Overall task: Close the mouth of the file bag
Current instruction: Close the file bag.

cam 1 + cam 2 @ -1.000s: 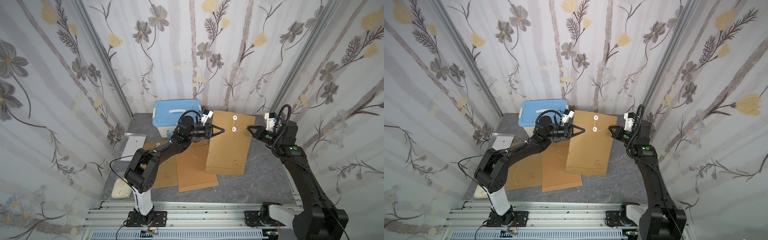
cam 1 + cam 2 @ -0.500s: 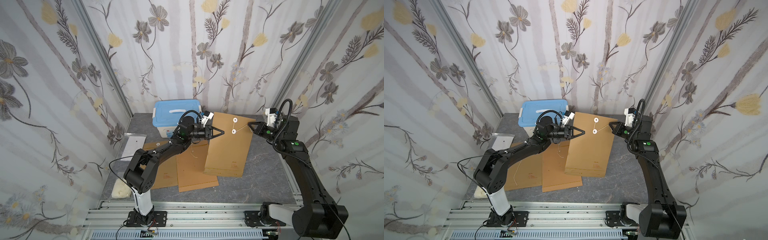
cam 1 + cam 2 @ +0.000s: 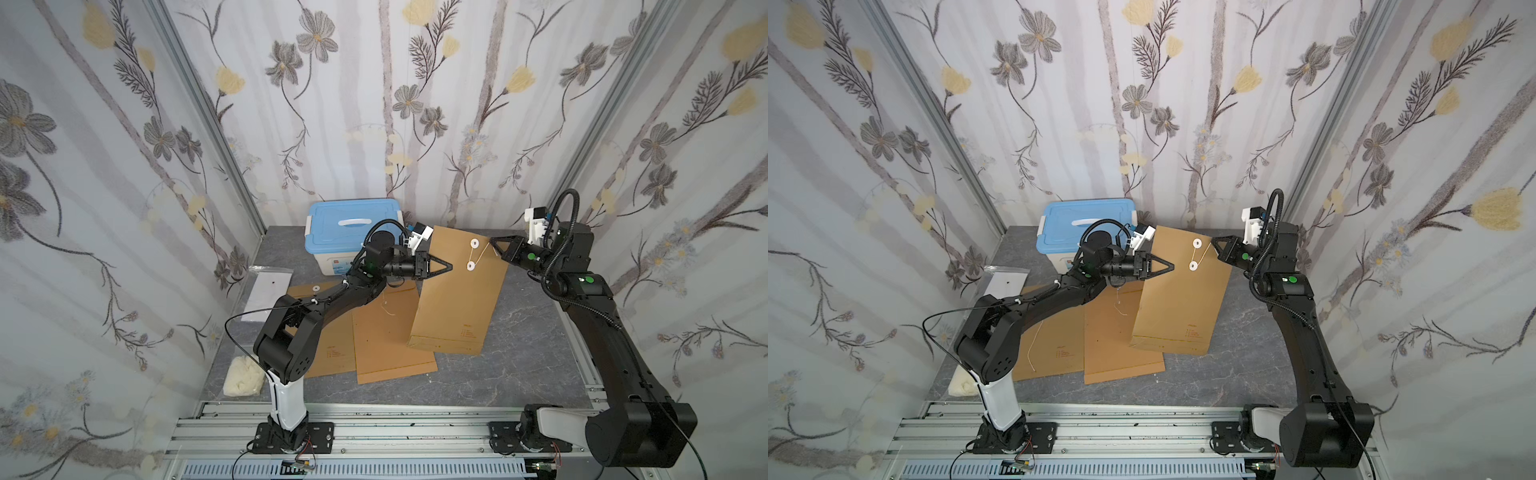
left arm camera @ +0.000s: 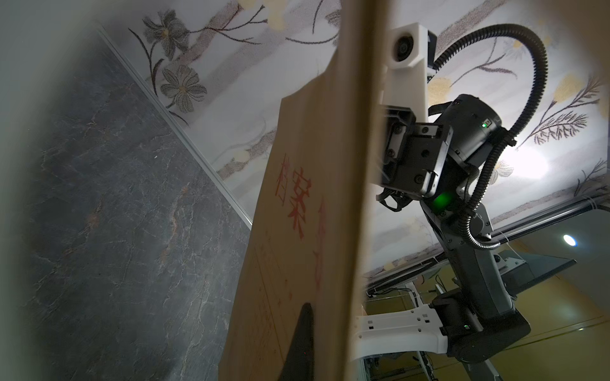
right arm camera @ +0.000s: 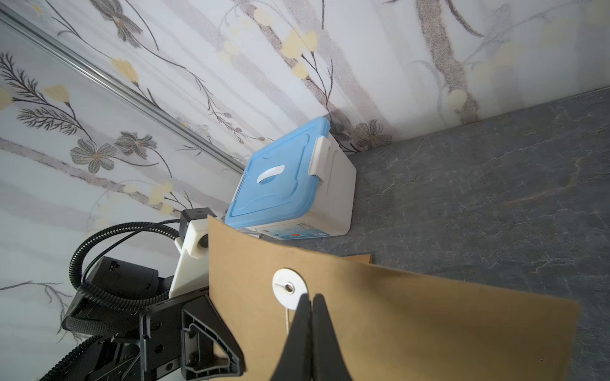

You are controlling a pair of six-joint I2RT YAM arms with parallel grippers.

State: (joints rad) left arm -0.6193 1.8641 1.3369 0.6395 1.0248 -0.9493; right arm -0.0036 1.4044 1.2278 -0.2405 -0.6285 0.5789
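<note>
Pinching with the left fingers [image 3: 448, 265], tips pressed together on the long left edge of a brown kraft-paper file bag [image 3: 457, 299], toward its far end. In the left wrist view, only one dark fingertip [image 4: 302, 336] showing, flat against the bag's printed side, below red characters. Nipping with the right fingers [image 3: 495, 241], closed tip to tip on a thin white string [image 3: 482, 254], just right of an upper white paper disc [image 3: 474, 243] with a metal eyelet at its centre. Strung from that disc down to a lower white paper disc [image 3: 470, 266], then slanting up and right into the closed tips.

Propped between the two arms with the far end raised off the grey marbled table [image 3: 523, 332]. Near short edge down, overlapping the right side of a second brown envelope [image 3: 386, 336] lying flat. Left of that, partly under the left arm, a third flat brown envelope [image 3: 1059, 349].

Farther out, against the far flowered wall, a white plastic box with a blue lid [image 3: 349, 226], lid on. Along the left edge of the table, a clear plastic sleeve [image 3: 266, 291]. At the near left corner, a crumpled whitish bundle [image 3: 243, 376].
</note>
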